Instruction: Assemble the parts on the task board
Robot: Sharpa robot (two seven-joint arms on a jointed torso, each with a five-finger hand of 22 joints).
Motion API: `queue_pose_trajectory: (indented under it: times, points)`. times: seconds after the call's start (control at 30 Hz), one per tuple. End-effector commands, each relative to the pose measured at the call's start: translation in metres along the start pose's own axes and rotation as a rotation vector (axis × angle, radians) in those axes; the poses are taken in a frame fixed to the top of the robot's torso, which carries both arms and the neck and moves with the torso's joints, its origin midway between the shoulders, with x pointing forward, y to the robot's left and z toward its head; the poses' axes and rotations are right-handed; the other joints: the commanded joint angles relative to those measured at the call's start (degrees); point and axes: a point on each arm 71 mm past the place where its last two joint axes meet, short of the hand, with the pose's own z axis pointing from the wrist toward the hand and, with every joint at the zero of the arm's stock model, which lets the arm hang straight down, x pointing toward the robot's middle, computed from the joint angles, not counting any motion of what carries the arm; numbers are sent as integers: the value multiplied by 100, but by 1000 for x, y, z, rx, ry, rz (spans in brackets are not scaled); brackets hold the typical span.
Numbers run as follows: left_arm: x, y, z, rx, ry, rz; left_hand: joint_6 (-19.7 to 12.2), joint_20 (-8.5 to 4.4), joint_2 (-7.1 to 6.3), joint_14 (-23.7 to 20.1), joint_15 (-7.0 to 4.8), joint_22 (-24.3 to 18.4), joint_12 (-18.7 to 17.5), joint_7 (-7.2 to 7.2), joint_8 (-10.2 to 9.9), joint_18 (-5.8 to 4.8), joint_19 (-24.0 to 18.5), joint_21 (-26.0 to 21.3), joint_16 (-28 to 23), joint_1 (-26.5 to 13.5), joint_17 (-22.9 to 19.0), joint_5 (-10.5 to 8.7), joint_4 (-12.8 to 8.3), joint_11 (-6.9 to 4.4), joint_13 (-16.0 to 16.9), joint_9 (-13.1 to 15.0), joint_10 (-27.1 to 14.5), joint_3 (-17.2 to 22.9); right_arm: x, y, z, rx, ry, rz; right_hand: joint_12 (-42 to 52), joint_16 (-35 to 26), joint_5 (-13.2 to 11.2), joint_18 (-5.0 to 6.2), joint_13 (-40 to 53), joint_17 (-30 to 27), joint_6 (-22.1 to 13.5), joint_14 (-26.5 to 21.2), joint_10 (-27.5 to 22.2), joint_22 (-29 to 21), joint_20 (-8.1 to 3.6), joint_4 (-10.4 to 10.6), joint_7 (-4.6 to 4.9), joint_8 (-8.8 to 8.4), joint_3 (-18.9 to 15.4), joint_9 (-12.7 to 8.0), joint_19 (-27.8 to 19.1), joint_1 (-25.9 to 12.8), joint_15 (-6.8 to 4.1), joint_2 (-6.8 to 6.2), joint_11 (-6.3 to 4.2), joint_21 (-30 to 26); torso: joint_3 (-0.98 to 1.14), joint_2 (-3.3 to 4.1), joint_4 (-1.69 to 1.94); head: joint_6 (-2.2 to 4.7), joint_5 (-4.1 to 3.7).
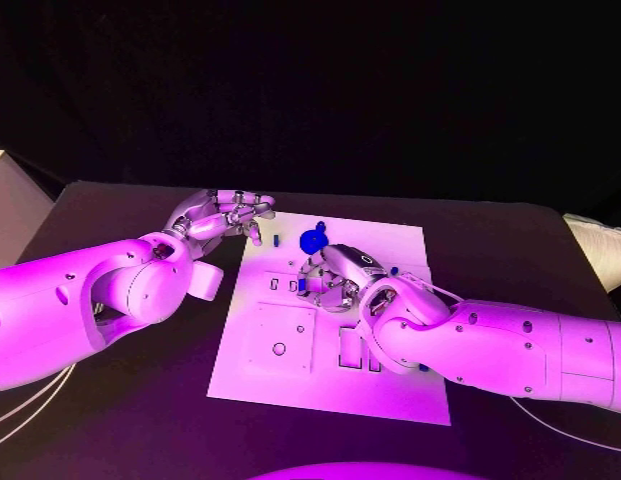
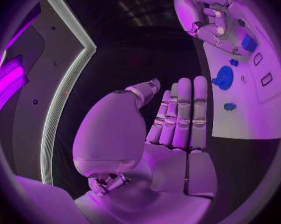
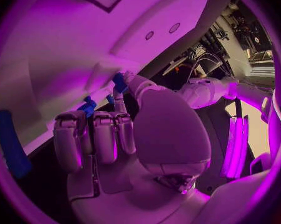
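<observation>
**Inspector:** Starting at your left: your left hand (image 1: 228, 215) hovered over the black table (image 1: 108, 215) just beside the far left corner of the task board (image 1: 274, 375). Its fingers (image 2: 180, 114) lay straight and pressed side by side, and it held nothing. It was well apart from the work.

**Operator:** And the board itself?

**Inspector:** The white plate sat in the middle of the table. A round blue part (image 1: 312, 240) stood near its far edge, with a small blue piece (image 2: 230, 106) close by on the plate — both untouched.

**Operator:** The right side?

**Inspector:** Your right hand (image 1: 336, 275) was above the board's middle, fingers curled toward the plate. Its wrist view showed a small blue part (image 3: 120, 82) at the tips of thumb and finger, raised above the plate's surface. I judged that a pinch. A long blue bar (image 3: 11, 144) lay at the plate's right edge, by your right forearm.

**Operator:** Which step, then?

**Inspector:** By my judgement, seating the pinched part in its slot — it had not yet gone home. The next move called for square alignment over the recess, a straight press, and letting go only once it sat flush.
</observation>
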Motion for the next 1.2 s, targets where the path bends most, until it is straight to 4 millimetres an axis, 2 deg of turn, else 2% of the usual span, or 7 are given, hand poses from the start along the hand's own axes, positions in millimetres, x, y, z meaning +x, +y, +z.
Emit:
queue_pose_trajectory:
  times: [0.03,0.2,0.5,0.63,1.03,1.2]
  points:
    - [2,-1,0,6,17,0,-31,-43,-8,8,-41,5,17,-10,21,89,4,20,39,-62,5,-15,-31,2,8,8,-49,-7,1,0,0,-8,9,-15,27,25,22,-82,1506,1406,-46,574,609,1508,-28,-7,4,6,26,2,600,-49,-19,-12,-20,27,-9,0,3,-8,-4]
    - [2,-1,0,5,17,1,-31,-43,-8,8,-41,5,17,-10,21,89,4,20,39,-62,5,-15,-31,2,8,8,-49,-7,1,-2,1,-6,8,-17,27,22,27,-82,1506,1397,-56,572,609,1508,-28,-6,8,3,26,0,600,-56,-18,-15,-18,27,0,3,1,-18,0]
    - [2,-1,1,4,19,1,-41,-43,-11,8,-41,11,30,-9,27,89,5,34,59,-63,15,-15,-34,2,13,10,-63,-5,2,-2,2,-6,12,-20,27,24,30,-82,1506,1402,-63,573,609,1508,-27,-6,10,1,24,0,600,-63,-17,-21,-15,27,-7,-1,4,-35,-3]
    - [2,-1,1,4,19,1,-57,-43,-14,3,-39,18,41,-5,31,88,4,49,79,-66,25,-15,-36,7,17,10,-89,-2,2,-1,2,-8,12,-19,27,21,32,-82,1506,1394,-67,571,609,1508,-26,-3,13,1,22,-1,600,-71,-15,-23,-13,27,-1,2,2,-34,-1]
    - [2,-1,1,3,20,1,-65,-41,-14,-3,-35,22,47,-1,38,88,1,60,94,-70,32,-15,-36,12,19,12,-117,1,3,-1,2,-5,20,-22,27,19,35,-82,1506,1387,-85,569,609,1508,-22,9,21,0,5,-3,600,-111,-9,-47,-6,27,-6,-1,2,-45,-16]
    - [2,-1,1,3,20,1,-67,-40,-14,-5,-34,24,49,0,41,87,0,64,99,-70,34,-15,-37,13,20,12,-125,3,4,-1,2,-3,24,-23,27,20,36,-82,1506,1390,-89,570,609,1508,-21,13,22,0,0,-3,600,-121,-7,-54,-4,27,-1,-3,3,-48,-15]
